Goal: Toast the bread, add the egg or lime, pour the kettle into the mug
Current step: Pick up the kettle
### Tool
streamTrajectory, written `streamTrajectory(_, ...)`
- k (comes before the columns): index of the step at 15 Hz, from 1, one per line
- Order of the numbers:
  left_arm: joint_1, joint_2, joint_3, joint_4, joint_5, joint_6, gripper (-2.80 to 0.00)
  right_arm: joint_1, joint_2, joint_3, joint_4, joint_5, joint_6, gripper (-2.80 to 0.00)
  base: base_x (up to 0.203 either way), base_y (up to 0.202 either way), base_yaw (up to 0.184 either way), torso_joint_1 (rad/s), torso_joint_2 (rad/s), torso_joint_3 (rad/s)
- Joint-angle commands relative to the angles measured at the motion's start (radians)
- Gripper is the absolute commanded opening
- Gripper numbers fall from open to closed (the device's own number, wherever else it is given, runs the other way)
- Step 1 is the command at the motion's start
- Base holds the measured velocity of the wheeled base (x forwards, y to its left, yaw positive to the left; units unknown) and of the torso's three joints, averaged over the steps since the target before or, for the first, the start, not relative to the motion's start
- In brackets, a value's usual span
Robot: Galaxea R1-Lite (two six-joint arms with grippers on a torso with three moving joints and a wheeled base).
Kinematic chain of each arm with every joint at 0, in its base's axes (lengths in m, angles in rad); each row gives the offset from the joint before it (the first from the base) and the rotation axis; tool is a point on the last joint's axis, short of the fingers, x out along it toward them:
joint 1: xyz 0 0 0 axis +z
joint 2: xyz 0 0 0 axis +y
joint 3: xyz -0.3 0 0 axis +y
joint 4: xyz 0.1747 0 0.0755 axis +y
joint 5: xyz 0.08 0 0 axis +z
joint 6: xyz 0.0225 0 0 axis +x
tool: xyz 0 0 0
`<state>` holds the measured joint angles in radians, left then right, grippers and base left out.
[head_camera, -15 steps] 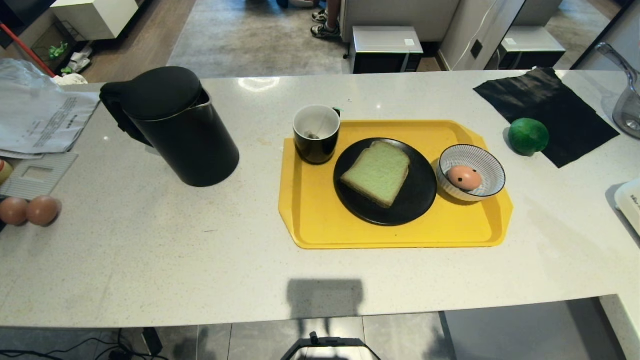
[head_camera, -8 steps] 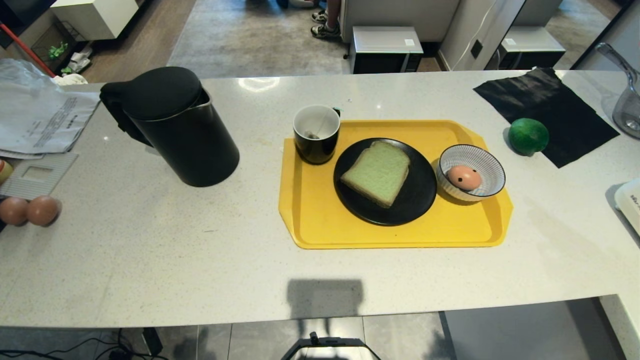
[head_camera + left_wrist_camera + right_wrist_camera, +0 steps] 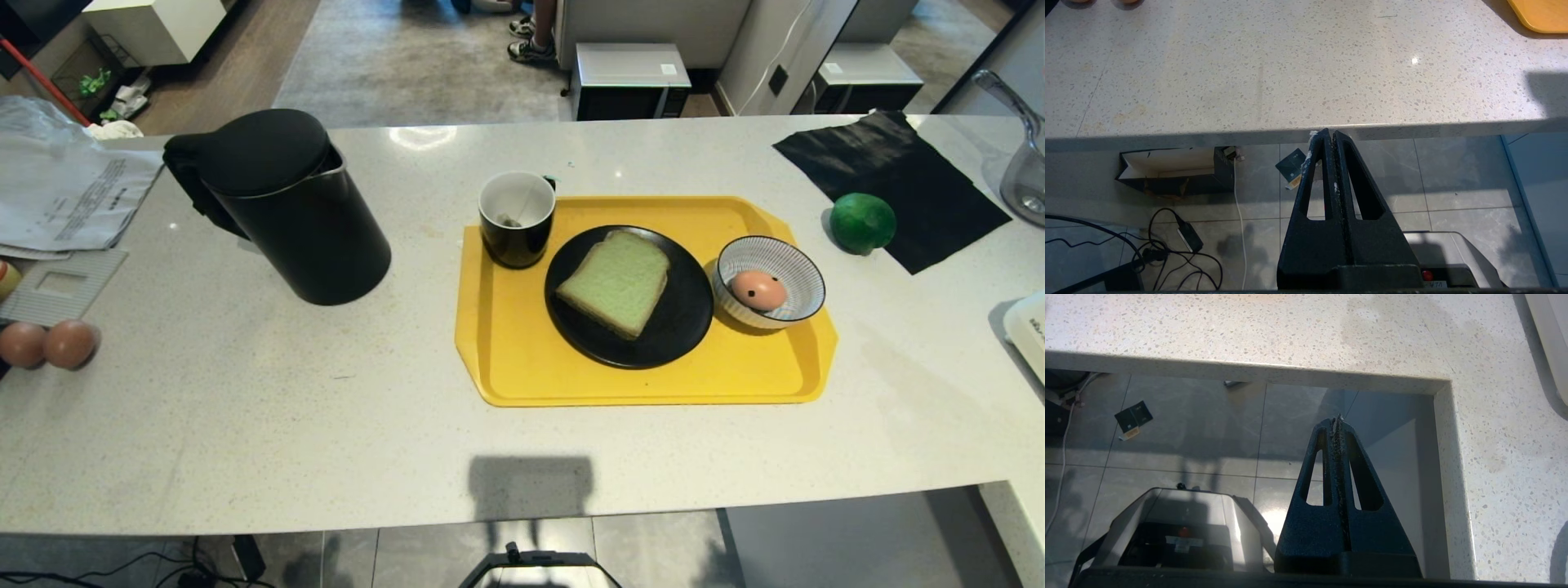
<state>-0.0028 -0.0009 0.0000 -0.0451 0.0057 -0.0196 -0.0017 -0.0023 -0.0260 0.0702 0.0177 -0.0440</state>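
1. My left gripper [image 3: 1329, 134] hangs below the table [image 3: 245, 408] edge over the tiled floor, jaws pressed fully together on nothing.
2. My right gripper [image 3: 1337, 420] sits the same way beside the table's inner corner, jaws closed and empty.
3. Neither arm shows in my head view, so every task item lies well apart from the jaws, up on the table.
4. The kettle [image 3: 286, 208] stands left of the yellow tray [image 3: 514, 359].
5. On the tray: the mug [image 3: 517, 218], the bread [image 3: 616, 282] on a black plate [image 3: 678, 327], and the egg [image 3: 758, 290] in a striped bowl [image 3: 796, 269].
6. The lime [image 3: 862, 222] rests right of the tray, apparently touching a black cloth [image 3: 890, 175].
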Motion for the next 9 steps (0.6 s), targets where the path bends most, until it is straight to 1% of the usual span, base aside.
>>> streamTrajectory(1,0.0,-0.001,0.017,-0.001,0.0,0.0,-2.8,0.0,0.002,0.0,0.0,0.0,0.005,-2.8,0.0,0.0,0.0,0.0,0.0,0.0)
streamTrajectory(9,0.0,-0.001,0.017,-0.001,0.0,0.0,-2.8,0.0,0.002,0.0,0.0,-0.002,0.009,-2.8,0.0,0.0,0.0,0.0,0.0,0.0)
